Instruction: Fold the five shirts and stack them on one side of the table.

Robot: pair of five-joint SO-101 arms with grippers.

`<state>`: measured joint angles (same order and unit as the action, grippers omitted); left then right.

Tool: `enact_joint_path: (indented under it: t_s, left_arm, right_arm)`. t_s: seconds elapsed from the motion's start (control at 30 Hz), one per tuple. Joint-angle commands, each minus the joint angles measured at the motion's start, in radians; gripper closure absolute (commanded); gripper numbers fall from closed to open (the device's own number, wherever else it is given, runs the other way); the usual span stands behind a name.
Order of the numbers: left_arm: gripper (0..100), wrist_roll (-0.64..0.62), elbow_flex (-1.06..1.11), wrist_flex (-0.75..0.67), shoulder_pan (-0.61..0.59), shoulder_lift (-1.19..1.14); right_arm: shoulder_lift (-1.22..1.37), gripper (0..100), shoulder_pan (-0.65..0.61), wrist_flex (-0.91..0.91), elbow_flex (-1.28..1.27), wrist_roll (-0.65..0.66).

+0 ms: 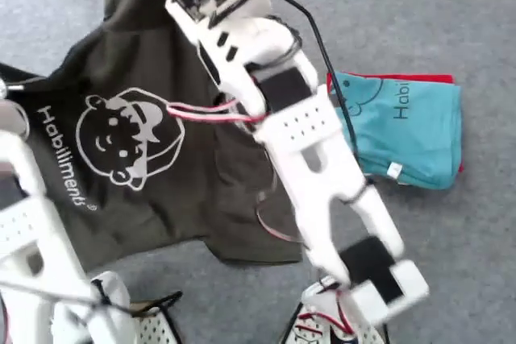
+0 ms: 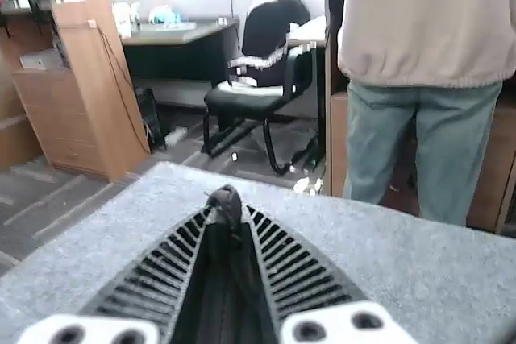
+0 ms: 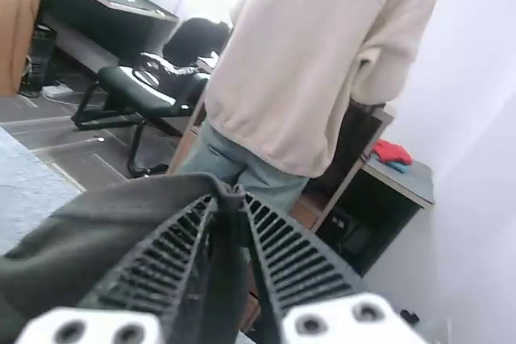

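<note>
On the surface [image 1: 451,263], left and middle: you see the dark shirt [image 1: 161,199] spread print-up, with a white cartoon face on its chest. Its near hem lies flat toward the arm bases. Its far edge is gathered up at the right arm's wrist.
Right hand [image 3: 230,195]: closed on a fold of the dark shirt [image 3: 89,231]. In your right wrist view the cloth comes out of the fingertips and drapes down along one finger.
Right arm [image 1: 306,134]: it stretches from the near edge of the surface diagonally over the dark shirt's right side. It lies between the printed face and the folded stack.
Left hand [image 2: 227,199]: the fingers are drawn together to the tip, where a small dark lump sits. You cannot tell whether that lump is cloth. Bare grey surface lies beyond the tip.
Left arm [image 1: 24,231]: it stands at the near left corner, just beside the dark shirt's left side.
Folded stack: the teal shirt [image 1: 403,130] lies folded on the red shirt [image 1: 419,78], whose rim shows along the far and outer edges. The stack sits on the right side of the surface, just beside the right arm.
Cables: a pink-and-white cable [image 1: 201,110] crosses the dark shirt beside the print. A black cable [image 1: 318,38] runs along the right arm.
</note>
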<state>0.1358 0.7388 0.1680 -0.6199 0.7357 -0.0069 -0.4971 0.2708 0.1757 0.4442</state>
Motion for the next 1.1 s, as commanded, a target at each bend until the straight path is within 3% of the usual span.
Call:
enact_joint_path:
  t_s: [0.0, 0.2, 0.37, 0.63, 0.8, 1.07]
  left_arm:
    - [97, -0.009, -0.226, -0.032, 0.012, -0.199]
    - [97, -0.008, -0.513, -0.025, 0.013, -0.491]
    - [97, -0.008, -0.68, 0.169, 0.013, -0.601]
    - [97, -0.009, -0.654, 0.301, 0.012, -0.617]
    - [97, -0.002, -0.552, 0.45, 0.008, -0.614]
    - [97, 0.0, -0.519, 0.821, 0.004, -0.614]
  right_arm:
    - [0.122, 98.4, 0.049, -0.043, 0.226, -0.003]
    - [0.423, 98.4, 0.074, 0.052, 0.699, -0.003]
    - [0.653, 98.4, 0.075, 0.313, 1.064, -0.005]
    - [0.9, 98.4, 0.078, 0.646, 1.475, -0.005]
    - [0.909, 98.4, 0.081, 0.991, 1.495, -0.005]
    - [0.897, 98.4, 0.086, 1.494, 1.495, 0.005]
